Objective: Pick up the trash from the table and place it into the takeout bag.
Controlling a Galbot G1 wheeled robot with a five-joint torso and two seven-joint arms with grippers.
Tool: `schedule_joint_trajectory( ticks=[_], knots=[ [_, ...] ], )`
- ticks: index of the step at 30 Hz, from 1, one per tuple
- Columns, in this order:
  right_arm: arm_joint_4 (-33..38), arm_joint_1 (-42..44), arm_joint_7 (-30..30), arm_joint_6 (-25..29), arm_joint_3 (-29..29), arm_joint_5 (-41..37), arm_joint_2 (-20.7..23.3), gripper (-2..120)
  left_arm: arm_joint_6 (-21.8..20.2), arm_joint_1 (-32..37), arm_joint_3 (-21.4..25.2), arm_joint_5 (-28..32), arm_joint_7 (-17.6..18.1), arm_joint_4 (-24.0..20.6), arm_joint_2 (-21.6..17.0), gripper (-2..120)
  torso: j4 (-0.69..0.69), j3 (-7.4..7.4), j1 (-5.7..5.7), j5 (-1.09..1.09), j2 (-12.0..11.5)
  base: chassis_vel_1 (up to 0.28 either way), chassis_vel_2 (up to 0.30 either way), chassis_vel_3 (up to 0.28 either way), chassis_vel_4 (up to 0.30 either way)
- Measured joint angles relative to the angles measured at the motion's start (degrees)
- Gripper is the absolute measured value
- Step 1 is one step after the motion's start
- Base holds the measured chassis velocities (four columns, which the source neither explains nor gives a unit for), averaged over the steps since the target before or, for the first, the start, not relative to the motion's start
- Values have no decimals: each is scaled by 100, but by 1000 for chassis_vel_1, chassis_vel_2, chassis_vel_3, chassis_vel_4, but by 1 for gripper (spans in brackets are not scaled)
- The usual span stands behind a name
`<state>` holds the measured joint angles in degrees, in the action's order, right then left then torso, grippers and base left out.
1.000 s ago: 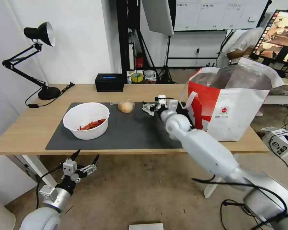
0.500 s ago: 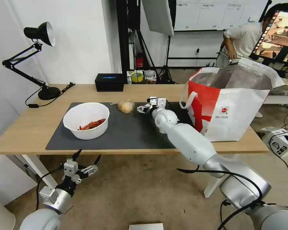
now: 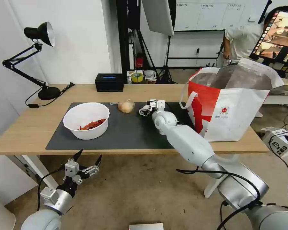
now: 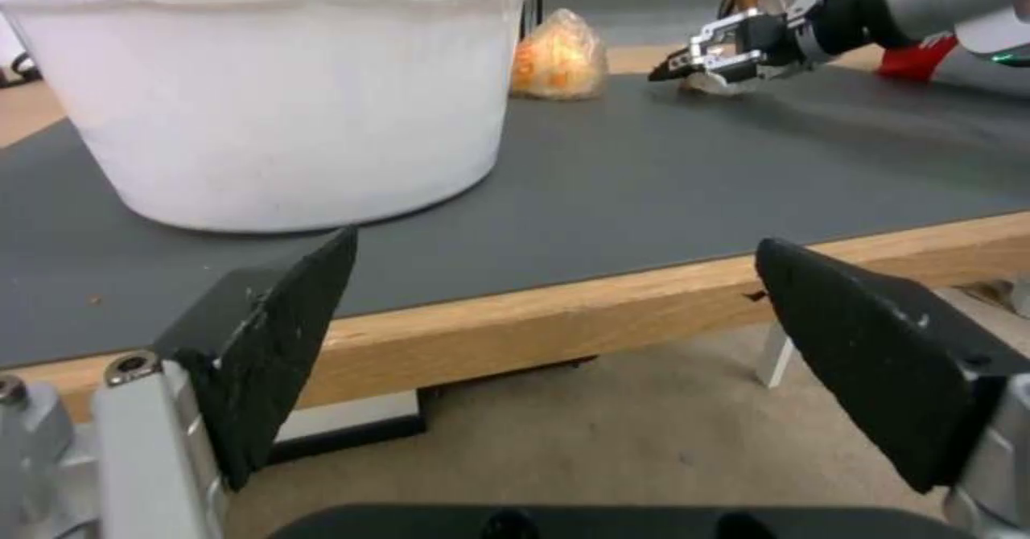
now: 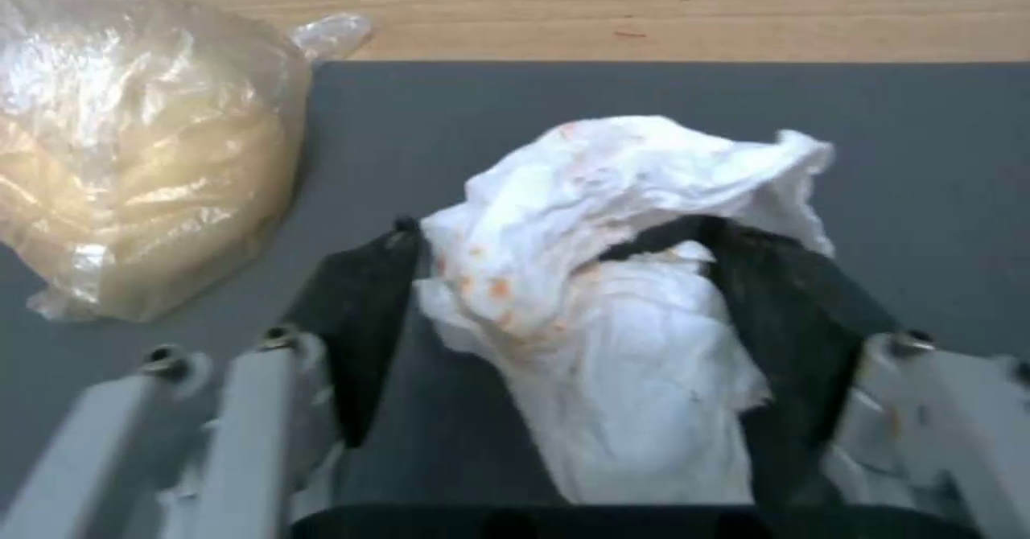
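On the left, the left claw (image 3: 87, 162) hangs idle below the front edge of the light wooden worktop (image 3: 28, 127), its black fingers spread wide and empty. Above it, on the dark grey mat (image 3: 128, 134), the white round bowl with red scraps (image 3: 86, 120) is not yet collected, and neither is the tan plastic-wrapped lump (image 5: 140, 161) lying farther right near the mat's back edge. Just beside that lump, the right claw (image 5: 558, 314) is down on the mat with its two black fingers set either side of the crumpled white tissue (image 5: 623, 281), touching it; whether they grip it firmly yet is hard to judge. The tissue's long axis runs along the claw's reach, out past the fingertips toward the worktop's back edge. At the right end the large red-and-white takeout bag (image 3: 233, 108) stands upright with its mouth open. By my reading, three pieces remain outside the bag.
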<state>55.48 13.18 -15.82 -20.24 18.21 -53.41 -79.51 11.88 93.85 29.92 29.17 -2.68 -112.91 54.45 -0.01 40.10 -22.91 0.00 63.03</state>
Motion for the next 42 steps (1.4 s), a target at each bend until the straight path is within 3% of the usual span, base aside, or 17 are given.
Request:
schedule_joint_trajectory(
  ticks=[2, 6, 9, 13, 16, 19, 24, 26, 27, 29, 32, 33, 34, 37, 42],
  knots=[
    [85, 41, -18, -27, 1, -13, 37, 55, 6, 21, 5, -1, 0, -14, 7, 100, 0, 0, 0, 0, 0, 0, 0, 0, 0],
    [150, 77, -42, -46, 3, -26, 64, 47, 8, 44, 16, -2, 1, -28, 13, 100, 0, 0, 0, 0, 0, 0, 0, 0, 0],
    [275, 138, -109, -94, 10, -118, 127, 30, 9, 91, 34, -7, 3, -64, 22, 100, 0, -1, 0, 0, 0, 0, 0, 0, 0],
    [312, 156, -116, -107, 17, -144, 170, 21, 10, 112, 38, -14, 5, -78, 39, 100, 0, 0, 0, 0, 0, 0, 0, 0, 0],
    [322, 155, -113, -110, 17, -169, 195, 6, 12, 135, 44, -24, 9, -89, 60, 100, 0, 0, 0, 0, 0, 0, 0, 0, 0],
    [371, 155, -88, -92, -24, -202, 211, 0, 18, 153, 55, -38, 10, -91, 73, 100, 1, 0, 0, 0, 0, 0, 0, 0, 0],
    [717, 213, -17, 88, -142, -296, 325, 0, 22, 152, 58, -49, 35, -105, 82, 100, 2, 0, -1, 0, 0, 0, 0, 0, 0],
    [1487, 366, -3, 183, -228, -301, 651, 0, 23, 134, 50, -66, 147, -152, 82, 100, 2, 1, -1, 1, 0, 0, 0, 0, 0],
    [1487, 366, -3, 183, -228, -301, 651, 0, 23, 134, 50, -66, 147, -152, 82, 100, 2, 1, -1, 1, 0, 0, 0, 0, 0],
    [2446, 565, -82, 217, -398, -310, 1026, 0, 23, 119, 50, -68, 170, -184, 92, 100, 1, 0, -1, 1, 0, 0, 0, 0, 0],
    [2977, 720, -184, 246, -531, -316, 1223, 0, 23, 120, 49, -69, 174, -188, 107, 100, -1, 0, 0, 1, 0, 0, 0, 0, 0],
    [3684, 913, -372, 265, -751, -323, 1500, 0, 23, 132, 45, -74, 173, -189, 113, 100, 0, 0, 0, 2, 0, 0, 0, 0, 0],
    [3684, 913, -372, 265, -751, -323, 1500, 0, 23, 132, 45, -74, 173, -189, 113, 100, 0, 0, 0, 2, 0, 0, 0, 0, 0],
    [4718, 1123, -931, 226, -1141, -462, 2023, 0, 23, 119, 44, -74, 172, -178, 81, 100, 0, 0, 0, 2, 0, 0, 0, 0, 0],
    [5367, 1180, -1565, 41, -1586, -748, 2599, 0, 22, 118, 49, -64, 173, -190, 62, 100, -1, 0, 0, 2, 0, 0, 0, 0, 0]
  ],
)
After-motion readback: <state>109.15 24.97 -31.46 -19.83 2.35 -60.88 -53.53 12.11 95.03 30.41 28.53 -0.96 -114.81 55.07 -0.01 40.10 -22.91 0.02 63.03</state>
